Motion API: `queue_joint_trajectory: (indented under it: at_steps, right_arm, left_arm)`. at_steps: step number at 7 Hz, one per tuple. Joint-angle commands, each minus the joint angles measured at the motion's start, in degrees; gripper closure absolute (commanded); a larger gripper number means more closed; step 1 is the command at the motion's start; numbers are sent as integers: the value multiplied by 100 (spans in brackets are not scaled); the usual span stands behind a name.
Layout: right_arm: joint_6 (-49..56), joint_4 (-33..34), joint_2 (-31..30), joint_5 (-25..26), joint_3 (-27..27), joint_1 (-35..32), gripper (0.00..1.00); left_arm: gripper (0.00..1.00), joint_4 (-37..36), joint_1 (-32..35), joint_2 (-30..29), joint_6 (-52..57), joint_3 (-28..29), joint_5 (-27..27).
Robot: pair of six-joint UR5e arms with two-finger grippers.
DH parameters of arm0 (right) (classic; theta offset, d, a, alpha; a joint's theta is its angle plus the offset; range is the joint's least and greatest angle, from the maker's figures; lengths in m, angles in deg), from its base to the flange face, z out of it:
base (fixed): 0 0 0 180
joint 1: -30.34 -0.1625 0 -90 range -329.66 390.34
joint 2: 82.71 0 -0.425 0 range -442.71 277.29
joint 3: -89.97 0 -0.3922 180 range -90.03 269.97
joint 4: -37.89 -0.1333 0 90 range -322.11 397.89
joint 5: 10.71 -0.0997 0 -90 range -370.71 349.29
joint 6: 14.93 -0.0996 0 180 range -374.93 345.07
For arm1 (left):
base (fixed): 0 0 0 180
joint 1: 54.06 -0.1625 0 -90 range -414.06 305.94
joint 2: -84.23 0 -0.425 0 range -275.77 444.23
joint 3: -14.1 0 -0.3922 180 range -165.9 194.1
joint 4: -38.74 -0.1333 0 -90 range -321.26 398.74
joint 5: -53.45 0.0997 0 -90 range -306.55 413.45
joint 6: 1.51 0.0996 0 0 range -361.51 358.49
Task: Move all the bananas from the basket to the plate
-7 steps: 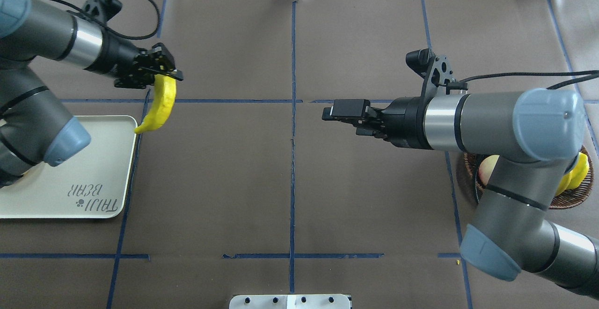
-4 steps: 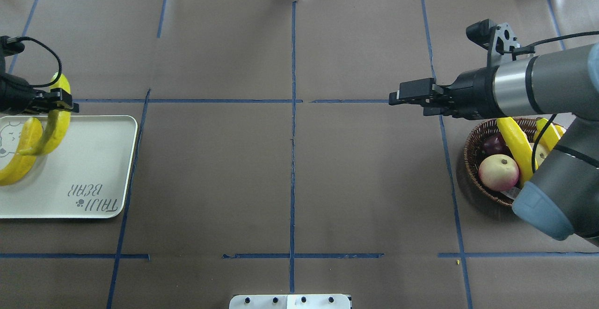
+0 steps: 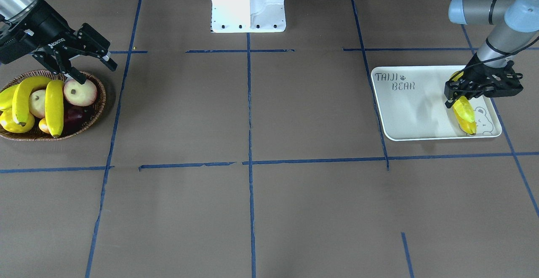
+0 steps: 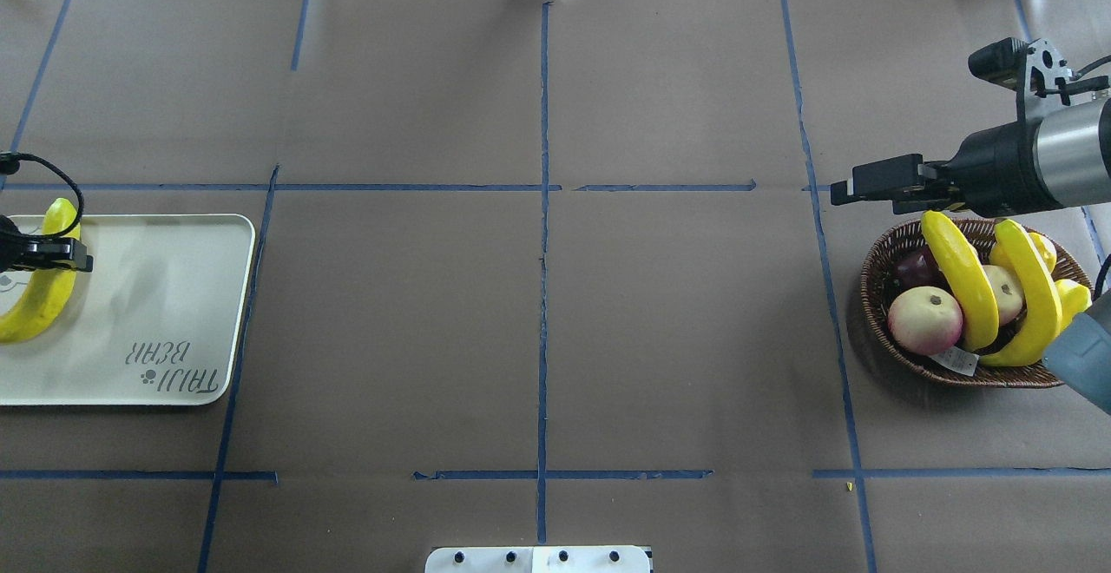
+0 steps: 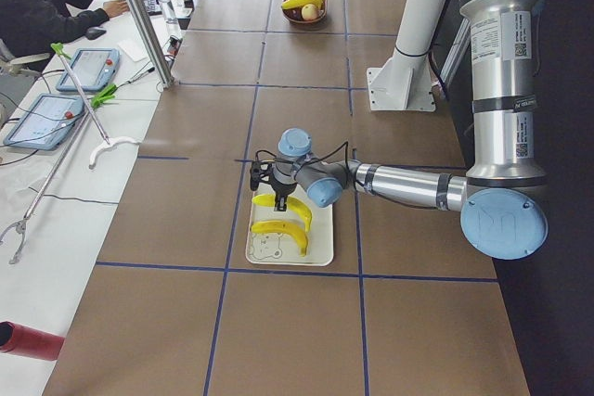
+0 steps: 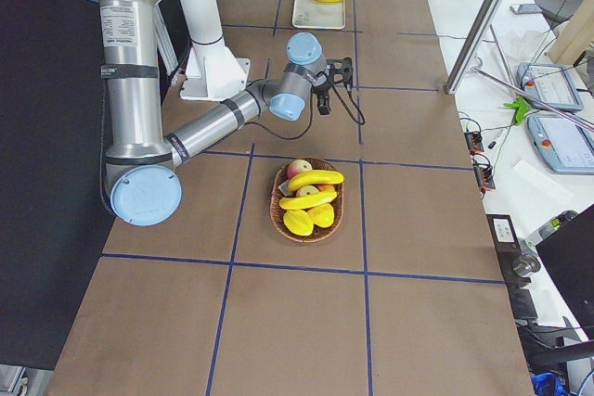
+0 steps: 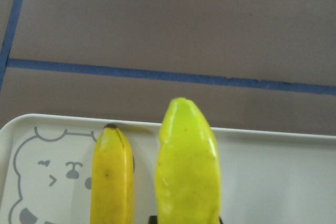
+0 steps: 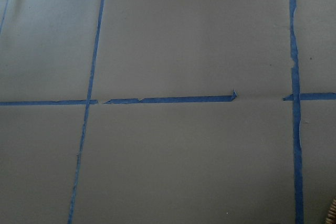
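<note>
My left gripper [image 3: 461, 94] [image 4: 48, 256] is shut on a greenish banana [image 7: 186, 171] [image 3: 461, 106] over the bear-face end of the white plate [image 3: 412, 113] [image 4: 156, 295]. Right beside it a more orange banana [image 7: 112, 177] lies on the plate. I cannot tell whether the held banana touches the plate. The wicker basket [image 3: 97, 109] [image 4: 877, 278] holds two more bananas [image 4: 959, 278] [image 4: 1033, 295]. My right gripper [image 3: 94, 71] [image 4: 855, 187] hangs open and empty just outside the basket's rim.
Pale pink apples [image 4: 924, 321] [image 3: 80, 92], a dark fruit [image 4: 911, 267] and stubby yellow fruits [image 3: 12, 124] share the basket. The white robot base [image 3: 248, 4] stands mid-table on the robot's side. A person [image 5: 37, 6] sits at a side desk.
My left gripper has carried the banana left and down, from beyond the plate's corner to over its bear end. My right arm has drawn back right towards the basket, uncovering its fruit.
</note>
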Motion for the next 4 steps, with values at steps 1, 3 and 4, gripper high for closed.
queue_joint_trajectory:
  at_steps: [1, 3, 4]
  right_arm:
    - [24, -3, -31, -8, -7, -18, 0]
    - [250, 6, -179, -34, -16, -175, 0]
    - [679, 14, -441, -35, -25, -263, 0]
  left_arm:
    - [1, 28, -256, -57, 9, 65, 14]
    - [1, 11, -239, -187, 9, -75, -108]
    - [1, -6, -160, -302, 1, -154, -475]
